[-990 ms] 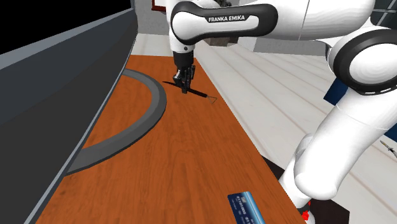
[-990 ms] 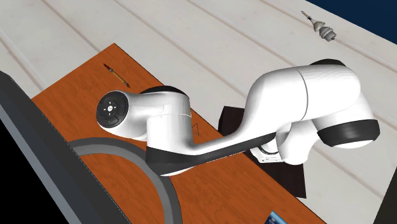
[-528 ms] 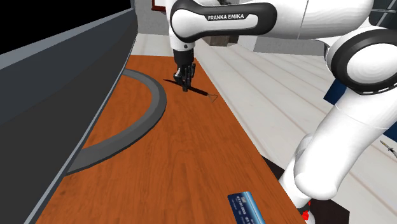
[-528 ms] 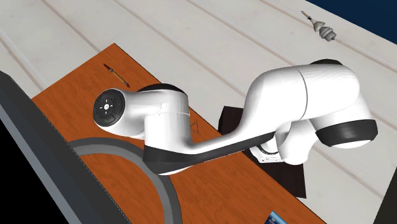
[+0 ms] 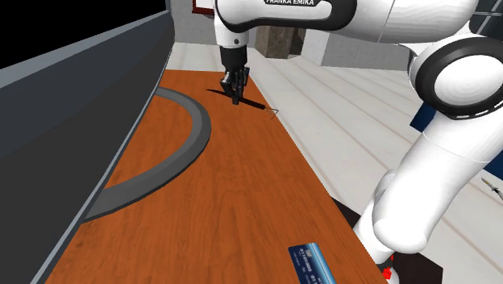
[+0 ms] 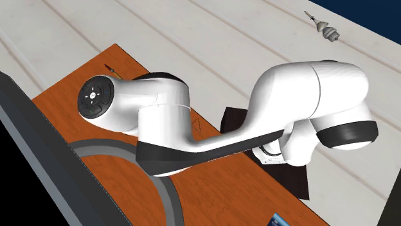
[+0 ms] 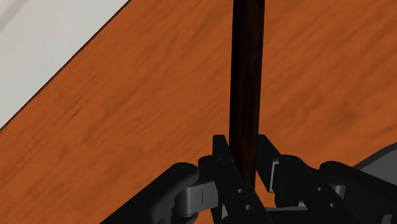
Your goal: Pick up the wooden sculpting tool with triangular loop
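The sculpting tool [image 5: 255, 105] is a thin dark stick with a small triangular wire loop at its end. My gripper [image 5: 234, 96] is shut on its handle, at the far end of the brown wooden table [image 5: 234, 185]. The tool hangs a little above the tabletop and tilts slightly. In the wrist view the dark handle [image 7: 245, 83] runs straight out from between the two black fingers [image 7: 224, 167], which clasp it; the gripper [image 7: 245, 175] has wood surface below it. The white arm [image 6: 160, 122] covers the gripper in the second exterior view.
A grey curved band [image 5: 189, 137] arcs across the table beside a dark slanted panel [image 5: 72, 113]. A blue card [image 5: 313, 262] lies at the near table edge. Another thin tool [image 6: 109, 66] lies at the far table corner. White floor [image 5: 363, 113] borders the table.
My gripper has risen and drawn slightly farther away with the tool held in it. The tool has come up off the table.
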